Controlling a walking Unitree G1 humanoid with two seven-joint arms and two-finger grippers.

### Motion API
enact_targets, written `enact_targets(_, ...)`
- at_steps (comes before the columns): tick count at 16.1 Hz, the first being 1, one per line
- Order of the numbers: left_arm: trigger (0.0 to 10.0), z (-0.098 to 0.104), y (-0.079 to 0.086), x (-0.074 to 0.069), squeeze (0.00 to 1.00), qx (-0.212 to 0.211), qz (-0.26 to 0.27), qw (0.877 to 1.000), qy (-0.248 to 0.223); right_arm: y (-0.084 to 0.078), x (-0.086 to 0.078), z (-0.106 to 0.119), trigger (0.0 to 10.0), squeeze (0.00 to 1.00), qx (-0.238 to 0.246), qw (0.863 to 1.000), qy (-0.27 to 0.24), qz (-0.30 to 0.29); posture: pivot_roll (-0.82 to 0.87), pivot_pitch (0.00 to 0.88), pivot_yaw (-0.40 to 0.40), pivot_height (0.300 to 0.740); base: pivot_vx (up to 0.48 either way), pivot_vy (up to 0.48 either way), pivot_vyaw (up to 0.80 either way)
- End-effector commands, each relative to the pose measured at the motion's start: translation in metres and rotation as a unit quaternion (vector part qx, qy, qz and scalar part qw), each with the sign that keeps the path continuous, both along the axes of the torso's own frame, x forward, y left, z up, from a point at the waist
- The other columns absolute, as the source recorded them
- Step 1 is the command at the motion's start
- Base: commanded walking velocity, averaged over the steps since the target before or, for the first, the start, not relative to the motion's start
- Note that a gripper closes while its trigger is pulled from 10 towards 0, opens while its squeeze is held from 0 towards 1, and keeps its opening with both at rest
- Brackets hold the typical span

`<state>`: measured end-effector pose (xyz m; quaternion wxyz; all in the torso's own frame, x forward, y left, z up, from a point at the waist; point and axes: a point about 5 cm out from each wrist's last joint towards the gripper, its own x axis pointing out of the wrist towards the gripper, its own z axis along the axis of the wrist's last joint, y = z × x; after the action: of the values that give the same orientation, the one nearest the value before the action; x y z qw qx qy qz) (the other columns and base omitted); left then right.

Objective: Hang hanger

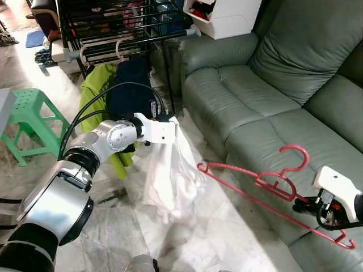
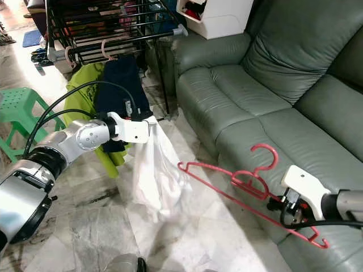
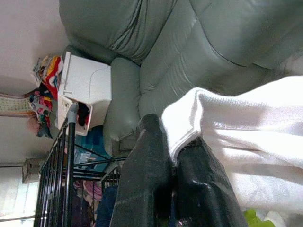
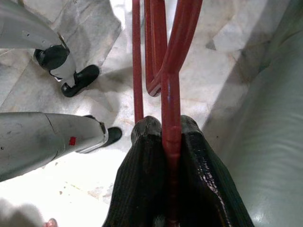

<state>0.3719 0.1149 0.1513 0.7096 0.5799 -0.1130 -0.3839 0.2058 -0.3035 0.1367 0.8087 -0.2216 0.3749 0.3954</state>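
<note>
A red plastic hanger (image 1: 266, 182) is held level above the sofa seat, hook pointing up. My right gripper (image 1: 302, 205) is shut on its upper bar near the right end; the right wrist view shows the red bar (image 4: 170, 118) clamped between both black fingers. My left gripper (image 1: 170, 122) is shut on the top edge of a white cloth (image 1: 167, 175), which hangs down toward the marble floor. In the left wrist view the cloth's hem (image 3: 189, 127) is pinched between the fingers.
A black drying rack (image 1: 113, 28) stands at the back with a green garment (image 1: 96, 85) and a dark blue one (image 1: 133, 79) on hangers. A grey-green sofa (image 1: 272, 85) is on the right, a green stool (image 1: 28, 113) on the left, a white box (image 1: 224, 17) behind.
</note>
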Motion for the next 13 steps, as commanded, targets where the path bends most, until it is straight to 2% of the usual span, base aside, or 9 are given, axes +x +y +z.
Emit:
enact_targets(1,10.0,0.013,-0.003,0.004,0.00,-0.008,-0.004,1.000,-0.026,0.001,0.008,0.013,10.0,0.00,-0.009,0.999,-0.033,0.014,-0.11,0.000,0.043,0.740,0.000,0.000,0.00)
enact_targets(4,10.0,0.015,-0.007,0.004,0.00,-0.020,-0.011,0.999,-0.024,0.006,0.018,0.010,10.0,0.00,-0.004,0.998,-0.062,0.008,-0.10,0.000,0.041,0.740,0.000,0.000,0.00)
enact_targets(6,10.0,0.018,-0.012,0.004,0.00,-0.035,-0.017,0.999,-0.022,0.015,0.019,0.003,10.0,0.00,0.009,0.998,-0.053,0.019,-0.10,0.000,0.040,0.740,0.000,0.000,0.00)
enact_targets(9,10.0,0.021,-0.014,0.005,0.00,-0.042,-0.018,0.999,-0.024,0.021,0.018,-0.002,10.0,0.00,0.024,0.998,-0.042,0.030,-0.10,0.000,0.040,0.740,0.000,0.000,0.00)
enact_targets(13,10.0,0.025,-0.015,0.006,0.00,-0.045,-0.019,0.999,-0.024,0.011,0.022,-0.005,10.0,0.00,-0.003,0.998,-0.057,0.009,-0.10,0.000,0.041,0.740,0.000,0.000,0.00)
